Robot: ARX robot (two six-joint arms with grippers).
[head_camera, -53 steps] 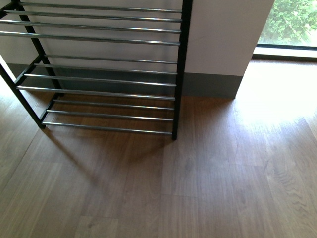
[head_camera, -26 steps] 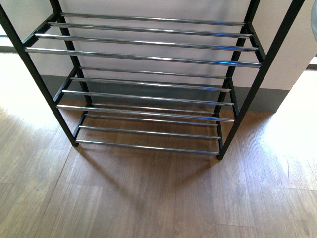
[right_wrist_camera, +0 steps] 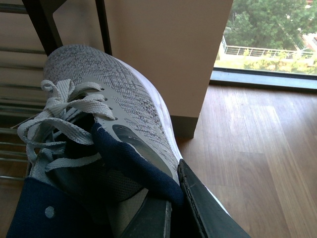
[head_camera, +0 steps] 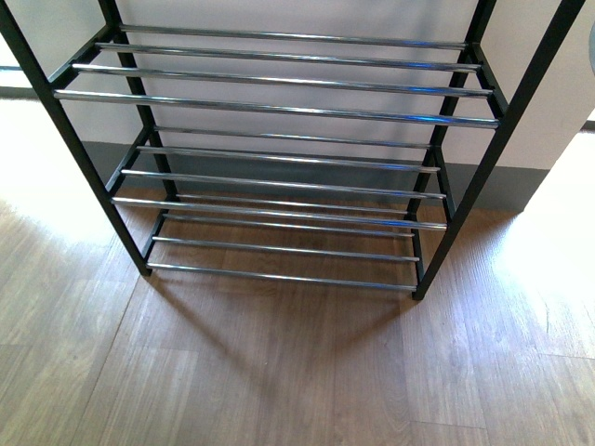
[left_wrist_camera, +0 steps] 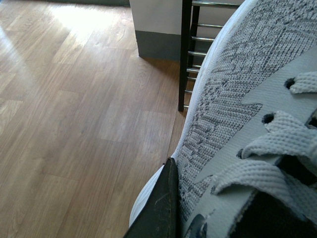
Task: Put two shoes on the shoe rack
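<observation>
No lettering, brand mark, number or sign can be read on the grey knit lace-up sneaker (left_wrist_camera: 233, 94) in the left wrist view, on the matching grey sneaker (right_wrist_camera: 129, 94) in the right wrist view, or on the black metal shoe rack with chrome bars (head_camera: 279, 107).

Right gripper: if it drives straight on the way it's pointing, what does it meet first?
Probably the shoe rack: the right gripper is shut on a shoe whose toe leads toward the rack's black upright and chrome bars, with the wall behind them. The toe would touch first; depth is hard to judge.
</observation>
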